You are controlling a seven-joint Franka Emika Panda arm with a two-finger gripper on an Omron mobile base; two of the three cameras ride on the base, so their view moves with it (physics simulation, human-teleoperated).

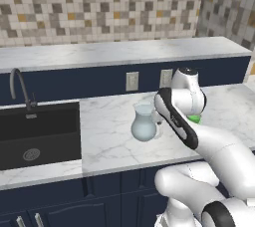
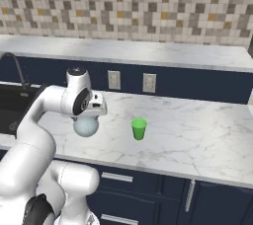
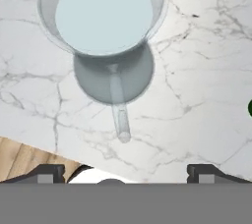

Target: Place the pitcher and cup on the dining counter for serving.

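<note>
**Marble worktop, pitcher under the spread gripper**

Marble, light grey and veined, makes the worktop [image 1: 114, 141] beside the black sink [image 1: 37, 131], and behind it, one step higher, runs the long dining counter [image 1: 119, 52] with its dark navy side. Neither task thing stands up there yet; both rest on the lower worktop, so the serving job looks barely begun.

The white arm [image 1: 219, 156] reaches in over the worktop. The pale blue pitcher [image 1: 144, 124] stands upright just beside its wrist, and the small green cup [image 2: 139, 129] stands apart from it, on the side away from the sink.

The gripper [image 3: 126, 173] hangs above the pitcher with its fingertips [image 3: 48, 174] spread wide and nothing between them. In the hand view the pitcher lies ahead of the tips, its mouth facing the camera, and its thin handle [image 3: 119, 115] points back toward the gap between the fingers. A grasp probably calls for moving forward and down along that line.

The hand view gives that handle direction plainly. In the right base view the wrist hides all but the pitcher's belly, but the cup shows in full; in the left base view the arm covers most of the cup.
</note>
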